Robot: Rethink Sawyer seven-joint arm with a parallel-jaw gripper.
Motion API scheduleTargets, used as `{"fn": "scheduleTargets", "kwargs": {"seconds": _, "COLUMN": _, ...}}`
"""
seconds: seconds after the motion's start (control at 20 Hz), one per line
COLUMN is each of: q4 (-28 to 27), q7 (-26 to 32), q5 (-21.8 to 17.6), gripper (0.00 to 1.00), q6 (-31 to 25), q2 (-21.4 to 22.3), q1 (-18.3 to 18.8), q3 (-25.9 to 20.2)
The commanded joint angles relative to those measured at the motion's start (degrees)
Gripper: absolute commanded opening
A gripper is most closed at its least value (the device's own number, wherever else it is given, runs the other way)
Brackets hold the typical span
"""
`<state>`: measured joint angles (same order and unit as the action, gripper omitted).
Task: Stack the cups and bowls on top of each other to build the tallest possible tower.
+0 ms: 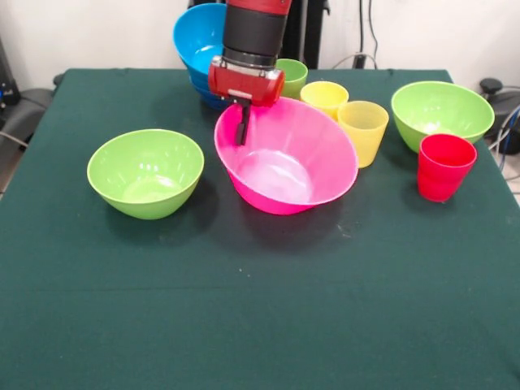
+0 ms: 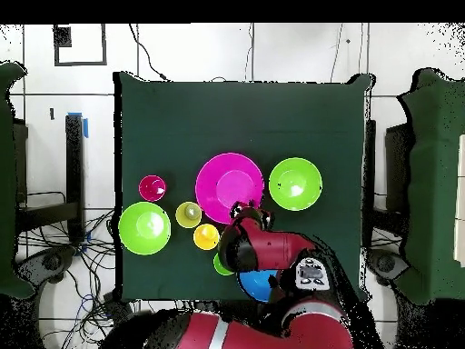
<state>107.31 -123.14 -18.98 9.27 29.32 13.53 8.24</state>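
The large pink bowl (image 1: 284, 162) sits mid-table, tilted with its opening toward the camera; it also shows in the overhead view (image 2: 229, 184). My gripper (image 1: 242, 130) (image 2: 247, 214) is at its far left rim, shut on the rim, with one finger (image 1: 242, 126) inside the bowl. The tower of nested blue bowls (image 1: 199, 41) (image 2: 256, 286) stands just behind the arm, partly hidden by it. The green cup (image 1: 292, 75), orange-yellow cup (image 1: 325, 97), pale translucent yellow cup (image 1: 363, 130) and red cup (image 1: 444, 166) stand upright to the right.
One lime green bowl (image 1: 146, 172) (image 2: 295, 184) sits left of the pink bowl, another (image 1: 441, 112) (image 2: 144, 227) at the far right behind the red cup. The dark green table cloth (image 1: 244, 325) stretches toward the camera.
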Motion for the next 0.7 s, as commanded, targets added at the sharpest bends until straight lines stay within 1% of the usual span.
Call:
{"fn": "scheduleTargets", "kwargs": {"seconds": 0.05, "q4": 2.08, "q7": -0.14, "q5": 0.65, "gripper": 0.00, "q6": -16.82, "q2": 9.34, "q1": 0.10, "q3": -6.69}}
{"fn": "scheduleTargets", "kwargs": {"seconds": 0.25, "q4": 2.70, "q7": 1.40, "q5": 0.52, "gripper": 0.00, "q6": -21.63, "q2": 12.82, "q1": 1.95, "q3": -8.87}}
{"fn": "scheduleTargets", "kwargs": {"seconds": 0.45, "q4": 3.64, "q7": 3.08, "q5": 0.95, "gripper": 0.00, "q6": -27.31, "q2": 17.66, "q1": 2.95, "q3": -10.43}}
{"fn": "scheduleTargets", "kwargs": {"seconds": 0.7, "q4": 2.89, "q7": 4.37, "q5": 1.61, "gripper": 0.00, "q6": -32.43, "q2": 20.19, "q1": 4.44, "q3": -12.67}}
